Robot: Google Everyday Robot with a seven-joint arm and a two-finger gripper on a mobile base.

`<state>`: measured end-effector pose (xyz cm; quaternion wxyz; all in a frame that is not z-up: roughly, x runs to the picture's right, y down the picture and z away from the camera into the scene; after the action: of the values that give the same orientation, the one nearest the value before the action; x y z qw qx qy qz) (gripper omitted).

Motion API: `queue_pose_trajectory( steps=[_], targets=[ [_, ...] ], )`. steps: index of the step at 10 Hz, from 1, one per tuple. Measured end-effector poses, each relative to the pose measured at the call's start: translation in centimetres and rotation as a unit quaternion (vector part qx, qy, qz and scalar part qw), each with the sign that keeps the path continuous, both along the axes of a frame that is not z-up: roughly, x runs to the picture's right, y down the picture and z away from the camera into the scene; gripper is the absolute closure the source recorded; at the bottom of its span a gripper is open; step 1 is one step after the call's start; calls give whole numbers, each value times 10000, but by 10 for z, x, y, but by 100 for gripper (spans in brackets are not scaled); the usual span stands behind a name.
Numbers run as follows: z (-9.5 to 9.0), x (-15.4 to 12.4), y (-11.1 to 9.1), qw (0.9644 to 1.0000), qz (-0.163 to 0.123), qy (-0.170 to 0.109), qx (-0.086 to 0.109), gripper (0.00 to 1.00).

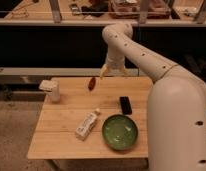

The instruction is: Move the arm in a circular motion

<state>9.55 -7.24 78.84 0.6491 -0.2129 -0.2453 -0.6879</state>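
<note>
Table [58, 131], bowl [119, 132] — gripper [114, 74] above far edge

The tool [114, 73] hung over the rear edge of the counter [58, 132]. It sat at the end of the arm [146, 59], which came in from the right foreground and bent down at an elbow above the tool. Just left of the tool, slightly forward of it, a small oblong object [91, 83] lay on the counter. Well left of the tool, at the counter's rear left corner, stood a small container [51, 90]. Before the tool, slightly to its right, lay a flat device [125, 105]. Farther forward sat a bowl [119, 132], and a bottle [87, 125] lay on its side just left of the bowl. Behind and above the tool ran a long shelf [41, 21].
</note>
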Motion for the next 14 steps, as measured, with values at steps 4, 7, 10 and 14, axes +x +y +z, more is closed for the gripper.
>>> queue_pose_trajectory(
  steps=[4, 7, 10, 14],
  targets=[
    [-3, 77, 3, 10000, -10, 6, -2, 20],
    [-26, 118, 29, 10000, 0, 32, 2, 20],
    [-62, 151, 70, 10000, -5, 26, 3, 20],
    [-108, 191, 124, 10000, 0, 22, 4, 20]
  ],
)
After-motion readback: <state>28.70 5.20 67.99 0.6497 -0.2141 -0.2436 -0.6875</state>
